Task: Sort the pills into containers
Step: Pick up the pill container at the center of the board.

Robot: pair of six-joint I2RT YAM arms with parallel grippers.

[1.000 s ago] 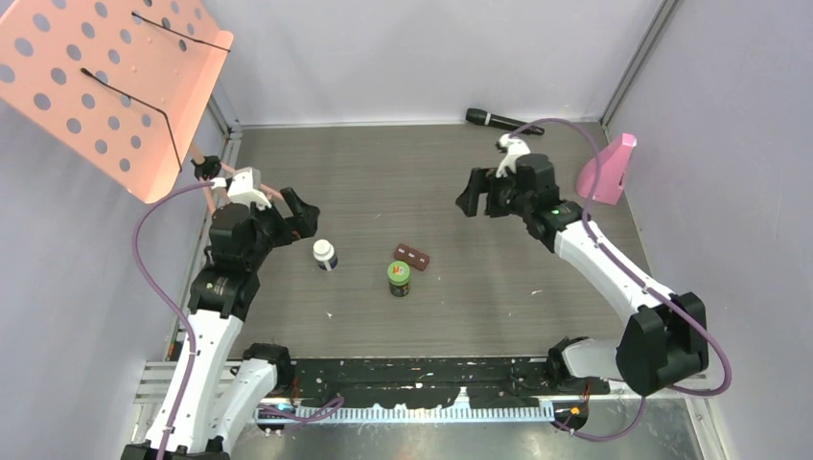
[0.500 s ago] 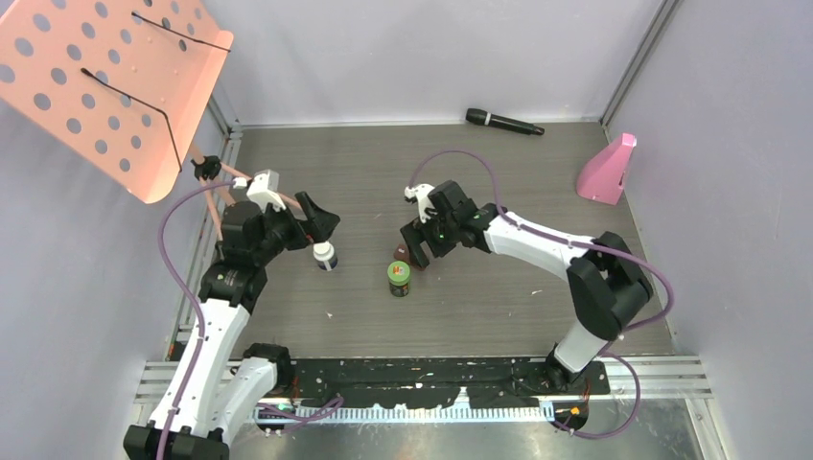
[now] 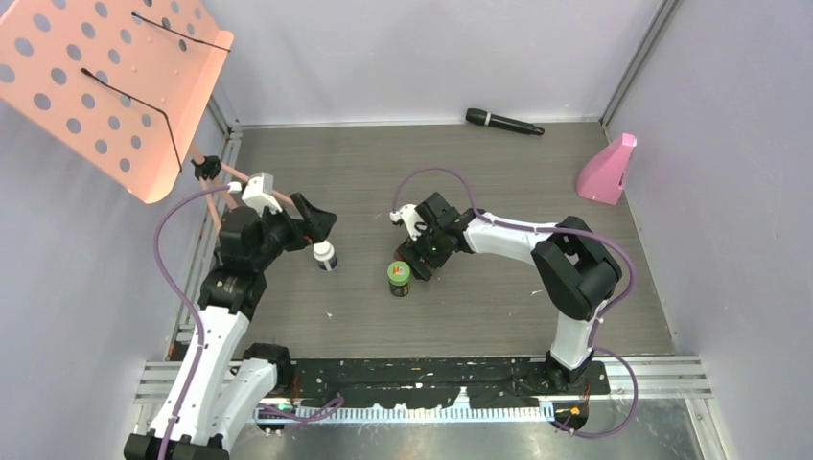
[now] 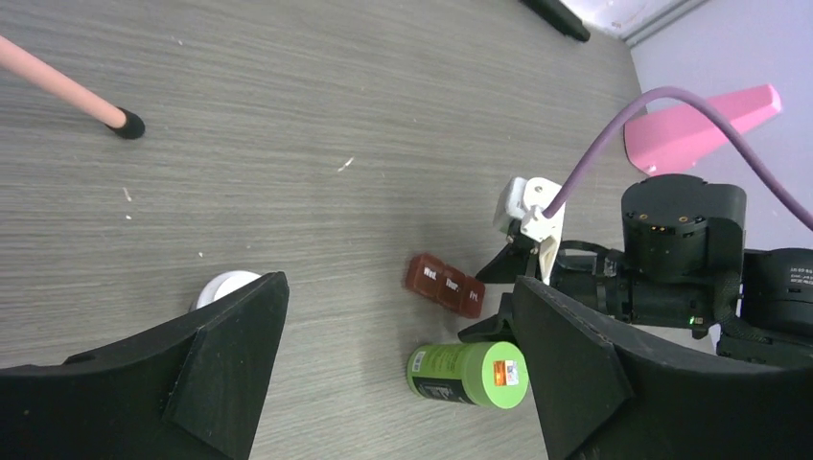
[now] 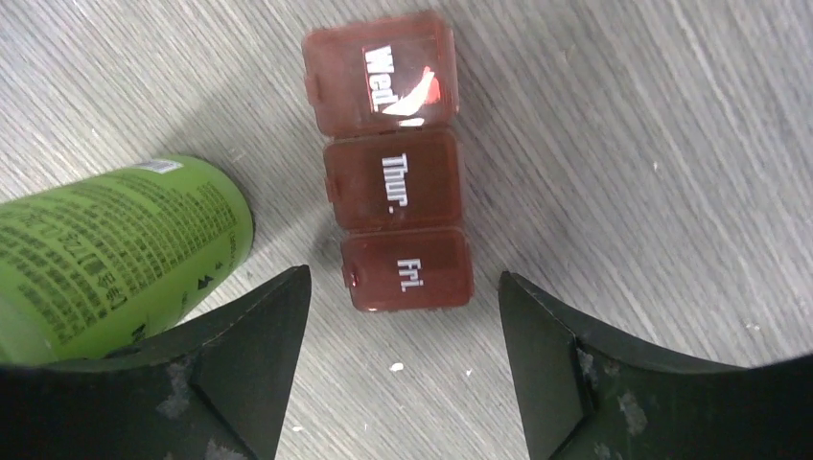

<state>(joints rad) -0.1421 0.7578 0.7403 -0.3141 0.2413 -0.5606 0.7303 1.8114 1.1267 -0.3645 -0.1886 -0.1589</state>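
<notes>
Three containers stand mid-table: a white bottle (image 3: 325, 255) with a white cap, a green-lidded bottle (image 3: 399, 278) and a brown case (image 5: 393, 172) marked Wed, Thur, Fri. My left gripper (image 3: 316, 226) hovers open just behind the white bottle (image 4: 222, 286), whose top shows beside one finger. My right gripper (image 3: 420, 257) is low over the brown case (image 4: 446, 285). It is open (image 5: 403, 280), its jaws either side of the Fri end without touching it. The green bottle (image 5: 115, 249) stands close to its left finger. No pills are in view.
A black microphone (image 3: 503, 122) lies at the back wall. A pink wedge-shaped object (image 3: 606, 171) stands at the right wall. An orange perforated stand (image 3: 105, 86) overhangs the back left, one of its thin legs (image 4: 67, 86) resting on the table.
The right arm swung from the back right down to the centre, over the brown case. The left gripper moved closer to the white bottle. Both pairs of jaws narrowed slightly.
</notes>
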